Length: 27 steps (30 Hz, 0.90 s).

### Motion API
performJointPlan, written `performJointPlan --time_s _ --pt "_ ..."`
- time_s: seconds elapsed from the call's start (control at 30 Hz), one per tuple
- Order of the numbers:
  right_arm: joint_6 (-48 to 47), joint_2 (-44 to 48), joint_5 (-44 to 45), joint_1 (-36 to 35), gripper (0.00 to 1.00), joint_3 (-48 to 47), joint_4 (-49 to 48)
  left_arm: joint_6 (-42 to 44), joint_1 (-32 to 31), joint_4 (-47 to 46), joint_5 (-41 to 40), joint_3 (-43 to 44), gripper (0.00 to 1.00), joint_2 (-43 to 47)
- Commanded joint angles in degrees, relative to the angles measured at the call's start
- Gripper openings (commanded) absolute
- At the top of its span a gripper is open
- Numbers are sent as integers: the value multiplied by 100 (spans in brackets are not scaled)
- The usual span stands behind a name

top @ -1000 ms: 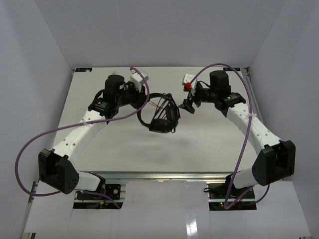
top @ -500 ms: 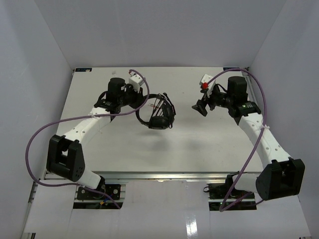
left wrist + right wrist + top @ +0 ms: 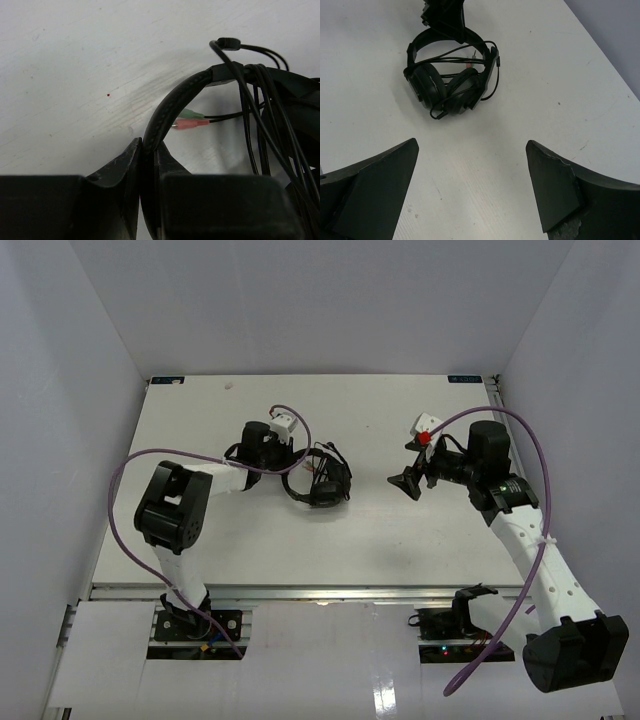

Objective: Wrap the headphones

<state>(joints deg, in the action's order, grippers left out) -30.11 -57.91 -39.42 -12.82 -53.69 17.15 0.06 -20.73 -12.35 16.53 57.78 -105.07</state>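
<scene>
The black over-ear headphones with thin round headband and padded cups (image 3: pixel 318 480) lie on the white bench (image 3: pixel 400 540), near its centre. Their thin cable is looped across the headband, and the pink and green plugs (image 3: pixel 192 120) show beneath it. The left gripper (image 3: pixel 148 150) is clenched on the headband's arc, opposite the cups. The right gripper (image 3: pixel 472 150) is released, jaws wide, well apart toward the right edge and facing the cups. Judgement: the left arm is nearer, so any further winding falls to the right arm. No container is in view.

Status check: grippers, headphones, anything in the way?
Left gripper shut on headphones headband. Right gripper open, empty, apart. Headphones on table, cable wound on. Nothing in the way.
</scene>
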Motion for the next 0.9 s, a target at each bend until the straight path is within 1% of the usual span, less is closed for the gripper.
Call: performJointPlan --time_s 0.0,0.13,0.23,0.27,0.33,0.43,0.47,0.5,0.57,0.6,0.67,0.73,0.87 --pt "119 200 -105 5 95 149 112 -407 34 -887 -381 108 0 -270" --pt "149 321 -36 7 95 314 148 -453 34 -1154 -844 16 2 -618" --pt "190 359 -26 7 95 364 143 -489 34 -1261 -1031 -34 12 -628" --pt "200 358 -17 7 95 380 138 -490 34 -1273 -1079 -45 18 -604" --pt "207 351 9 7 95 398 134 -486 34 -1283 -1157 -75 35 -517" --pt "207 351 56 7 95 412 148 -429 34 -1184 -1282 -74 66 -368" --pt "207 358 65 7 95 405 163 -406 34 -1122 -1329 -59 72 -328" --pt "207 359 73 7 95 403 202 -358 34 -1038 -1366 -27 83 -233" --pt "199 359 91 7 95 372 265 -262 34 -682 -1412 43 95 -96" --pt "205 374 121 7 98 368 278 -224 34 -475 -1402 42 97 52" --pt "220 377 123 7 96 359 325 -182 34 -251 -1345 -32 98 263" --pt "252 362 116 6 90 337 400 -186 34 -96 -1299 -171 98 622" --pt "572 301 447 7 90 232 527 -329 34 53 -1130 -706 98 1548"
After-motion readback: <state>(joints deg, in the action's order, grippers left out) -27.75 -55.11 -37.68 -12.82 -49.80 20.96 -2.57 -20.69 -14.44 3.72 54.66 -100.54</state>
